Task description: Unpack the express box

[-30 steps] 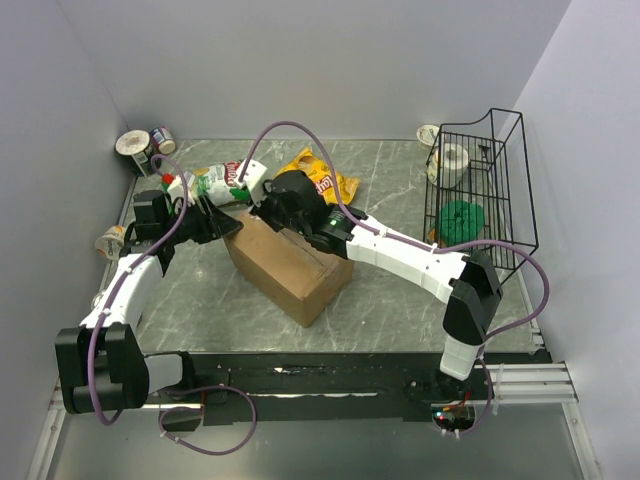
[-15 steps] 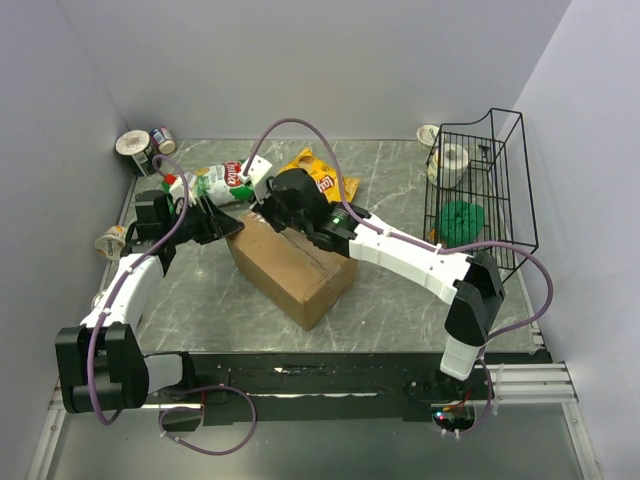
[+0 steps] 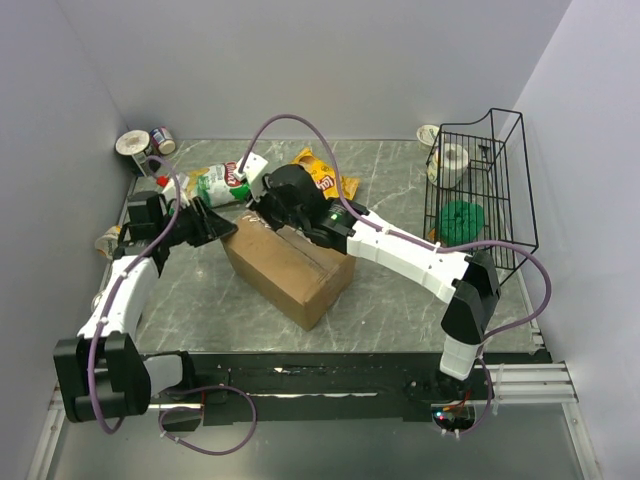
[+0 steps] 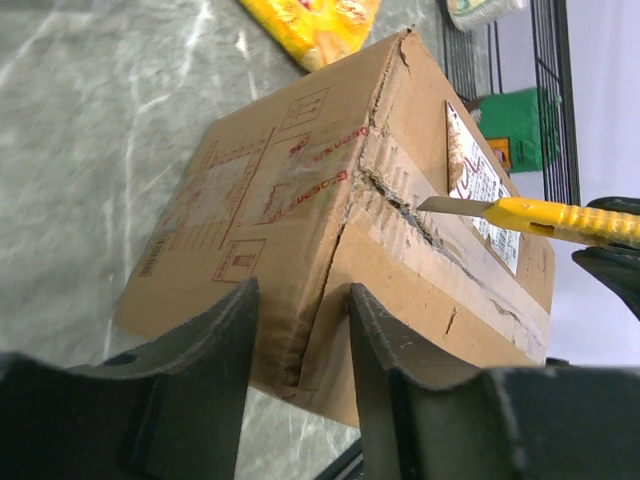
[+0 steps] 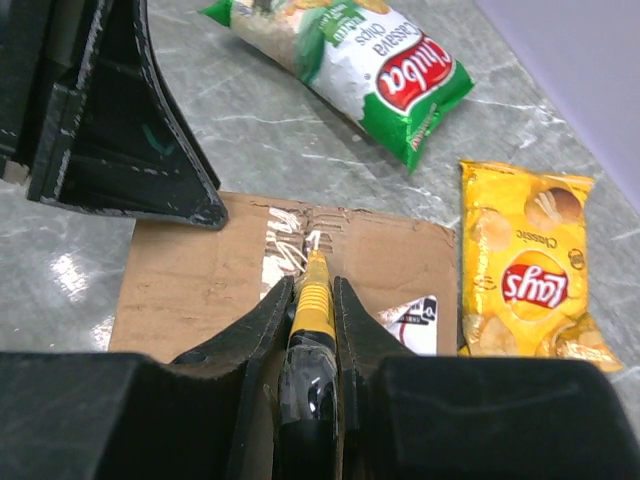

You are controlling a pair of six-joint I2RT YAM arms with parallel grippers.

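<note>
Marble table (image 3: 400,310); atop it express box (image 3: 290,272), green bag (image 3: 212,185), yellow bag (image 3: 335,183), basket (image 3: 482,126)

Left arm (image 3: 125,290) ran from base up left side, elbow bent, wrist turned inward to right. Left gripper (image 3: 213,224) sat low, jaws apart, clear gap between fingers (image 4: 215,340). Right arm (image 3: 410,262) stretched diagonally from base at right toward centre-left. Right gripper (image 3: 262,200) pointed down-left, fingers (image 5: 265,320) clamped on yellow utility knife (image 5: 313,300), blade out past fingertips. Grippers were near each other, tips facing, not touching.
</note>
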